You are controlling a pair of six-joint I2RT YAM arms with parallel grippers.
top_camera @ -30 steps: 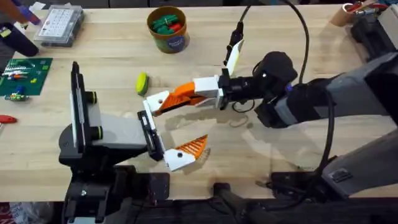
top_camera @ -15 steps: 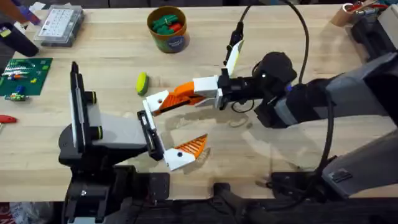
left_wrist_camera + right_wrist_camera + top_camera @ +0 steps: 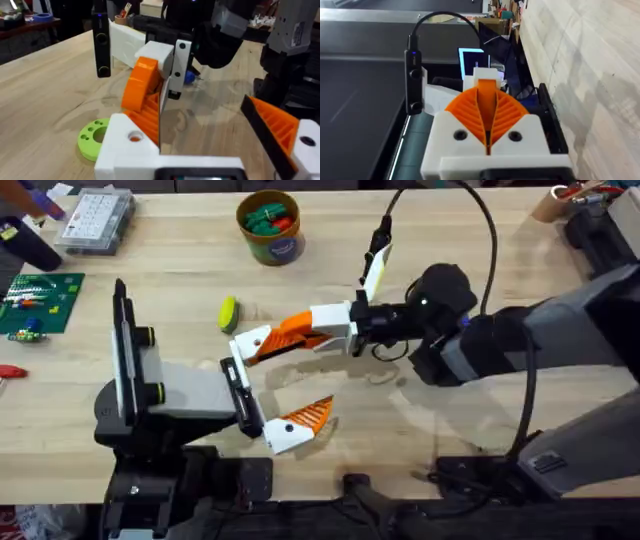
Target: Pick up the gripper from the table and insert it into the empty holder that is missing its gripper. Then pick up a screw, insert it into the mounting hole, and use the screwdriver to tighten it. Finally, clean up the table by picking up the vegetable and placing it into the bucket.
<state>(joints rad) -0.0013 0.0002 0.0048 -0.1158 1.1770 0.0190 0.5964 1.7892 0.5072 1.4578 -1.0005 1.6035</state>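
Observation:
The gripper (image 3: 252, 341), an orange ribbed wedge on a white base, is held well above the table (image 3: 450, 240), and my right gripper (image 3: 287, 333) is shut on its wedge. Its white base is the left arm's holder (image 3: 131, 150), whose round mounting hole (image 3: 135, 136) faces up. My left gripper (image 3: 288, 380) stands open, its mounted mesh finger (image 3: 277, 125) off to one side. In the right wrist view my right gripper (image 3: 487, 110) has its pads pressed together. The yellow-green vegetable (image 3: 228, 313) lies just behind the wrist. The bucket (image 3: 270, 227) stands at the back.
A clear compartment box (image 3: 95, 220) and a green board (image 3: 38, 300) lie at the far left. A red-handled tool (image 3: 10, 370) pokes in at the left edge. The bucket holds green and red pieces. Open tabletop stretches behind the right arm.

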